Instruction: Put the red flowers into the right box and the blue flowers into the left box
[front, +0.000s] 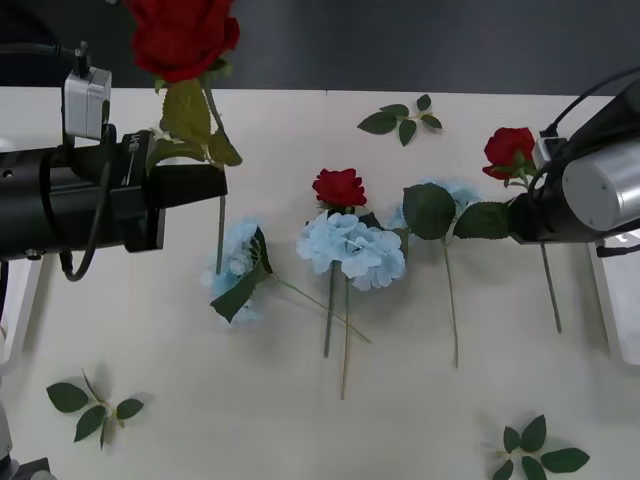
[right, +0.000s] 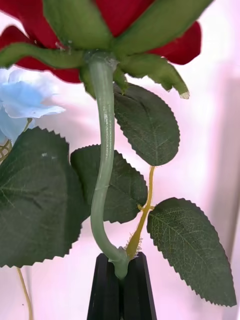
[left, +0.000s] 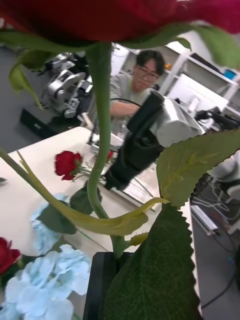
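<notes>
front view has the left gripper (front: 212, 185) raised over the table's left side, its black fingers (left: 102, 280) clamped on the stem of a red rose (front: 182, 35) whose bloom rises toward the far edge. the right gripper (front: 520, 218) on the right pinches the stem of another red rose (front: 510, 148), fingers (right: 120, 292) closed tight on it. between them on the white table (front: 300, 420) lie a third rose (front: 339, 187) and pale blue flowers (front: 352, 250), more blue (front: 235, 262) just left. the right box (front: 618, 310) edge shows at far right, the left box (front: 20, 310) edge at far left. loose leaf sprigs (front: 92, 405) lie near the corners
</notes>
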